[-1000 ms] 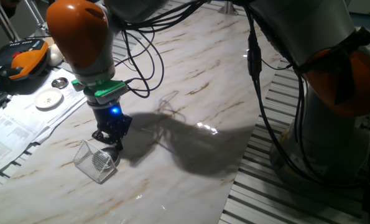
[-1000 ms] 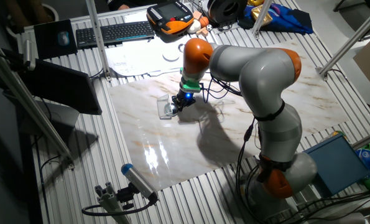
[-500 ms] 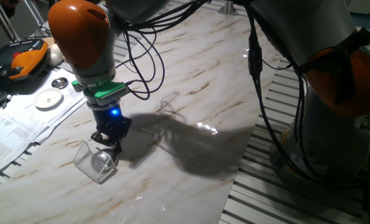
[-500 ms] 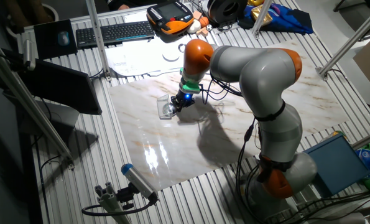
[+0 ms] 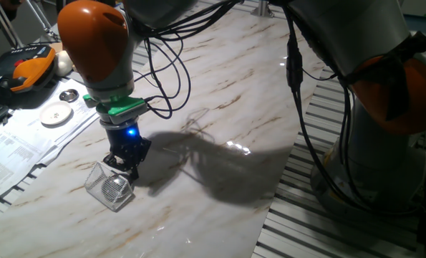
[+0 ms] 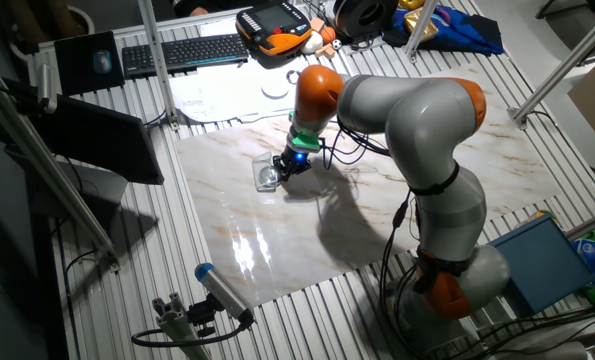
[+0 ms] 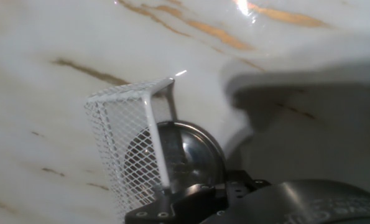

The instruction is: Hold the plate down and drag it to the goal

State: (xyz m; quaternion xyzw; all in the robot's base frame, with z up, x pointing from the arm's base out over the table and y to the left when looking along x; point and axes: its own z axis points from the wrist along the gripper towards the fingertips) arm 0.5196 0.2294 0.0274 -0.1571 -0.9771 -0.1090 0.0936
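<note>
The plate [image 7: 186,154] is a shiny dark-silver round dish lying on the marble table. It sits partly inside the goal [image 7: 132,140], a small see-through mesh box with thin white edges. In one fixed view the plate [image 5: 113,187] shows through the goal's [image 5: 98,179] mesh at the table's front left. My gripper [image 5: 124,170] stands upright and presses its tips on the plate's near rim at the box's open side. Its fingers look closed together. The other fixed view shows the gripper [image 6: 282,170] beside the goal [image 6: 266,173].
A larger white disc [image 5: 56,113] and a flatter small silver dish [image 5: 69,94] lie on papers at the far left. An orange teach pendant [image 5: 25,67] sits behind them. Black cables [image 5: 166,68] hang off the arm. Slatted aluminium [image 5: 298,193] borders the marble on the right.
The gripper has slid a little to the left, and the plate has moved with it deeper into the mesh box.
</note>
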